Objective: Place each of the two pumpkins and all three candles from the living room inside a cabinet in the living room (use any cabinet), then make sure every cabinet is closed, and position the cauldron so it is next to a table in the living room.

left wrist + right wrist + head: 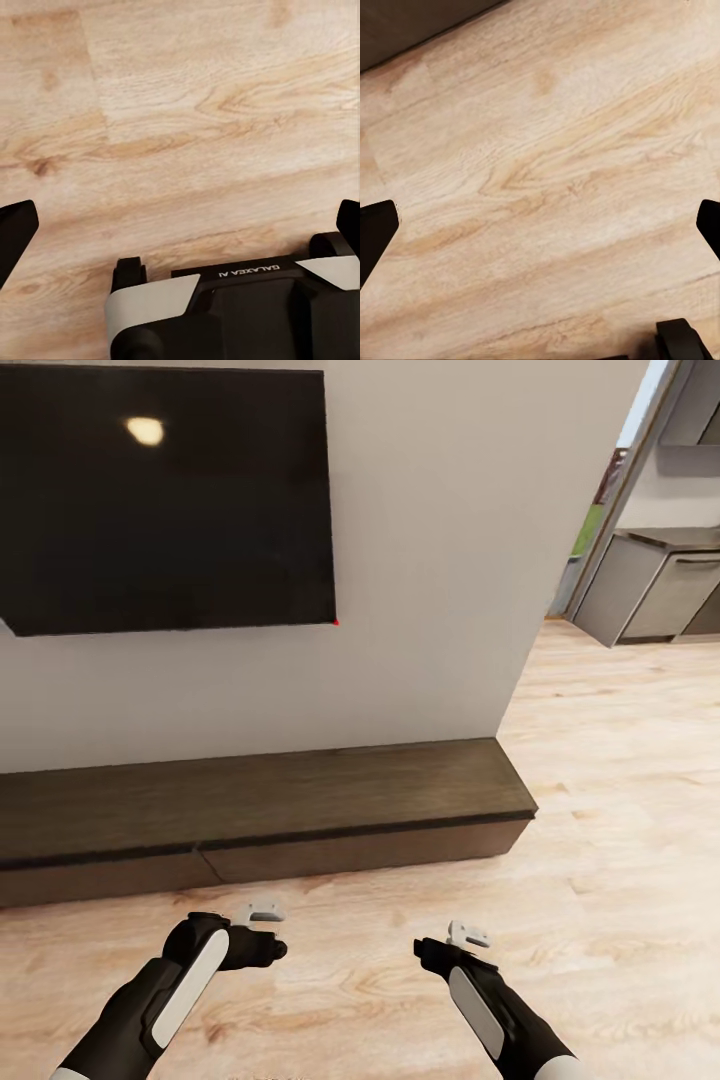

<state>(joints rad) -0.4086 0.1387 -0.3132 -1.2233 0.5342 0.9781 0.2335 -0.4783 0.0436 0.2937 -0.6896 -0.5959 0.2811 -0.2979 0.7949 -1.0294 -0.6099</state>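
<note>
Ahead of us, the head view takes in the cabinet [260, 810], a long, low dark-brown unit set against the pale wall [430, 560], directly beneath the black wall-mounted screen [165, 500]. Its flat drawer fronts sit flush, with a thin seam visible between two of them, and its slab top is bare. To the right, past the wall's end, we see grey kitchen cupboards [650, 595] well apart from the cabinet.

Both our arms hang low over the light wood floor [600, 810], in front of the cabinet and not touching it. The left end effector [262, 930] points down toward the floor, and the right end effector [455, 942] sits level with it, a clear stretch of floor between the two.

From the head view we cannot judge how the fingers stand. The wrist cameras settle that. On the left wrist view the left end effector [180, 225] has its dark fingertips [15, 232] at opposite edges of the picture, spread wide with only floor planks [187, 112] between them, and part of the robot's own body [232, 315] showing below. The right wrist view shows the right end effector [540, 225] spread just as wide over the floor, gripping nothing, and it catches a dark strip of the cabinet [412, 22] at one corner, which the left wrist view lacks.
</note>
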